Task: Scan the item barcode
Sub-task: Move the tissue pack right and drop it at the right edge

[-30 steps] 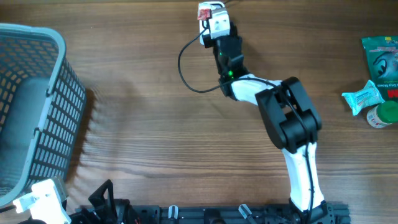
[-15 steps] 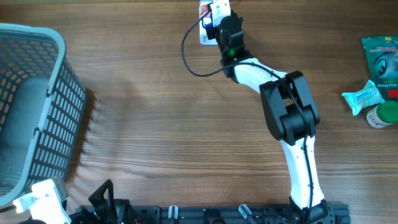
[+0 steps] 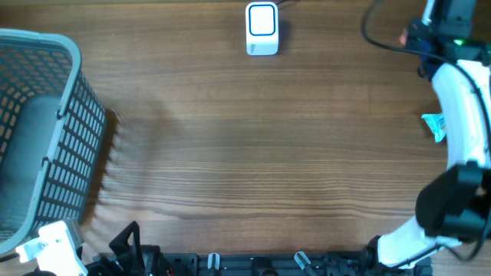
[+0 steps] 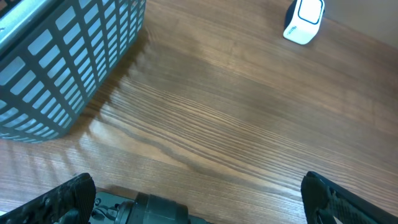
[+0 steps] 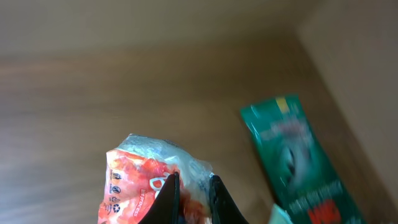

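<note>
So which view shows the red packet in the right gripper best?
Right wrist: the red packet fills the foreground, pinched by the right gripper. Overhead shows only a reddish sliver at the top right; the left wrist view misses it.

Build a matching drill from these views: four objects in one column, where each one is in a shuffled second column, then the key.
Things
1. white box-shaped barcode scanner
2. grey plastic lattice basket
3. red and white crinkly packet
4. green foil packet

Places
A. pinched in the right hand
B. left edge of the overhead view
C. lying on the wooden table, untouched, in the right wrist view
D. top centre of the overhead view

Pairs: 1-D, 2-B, 3-A, 4-C
</note>
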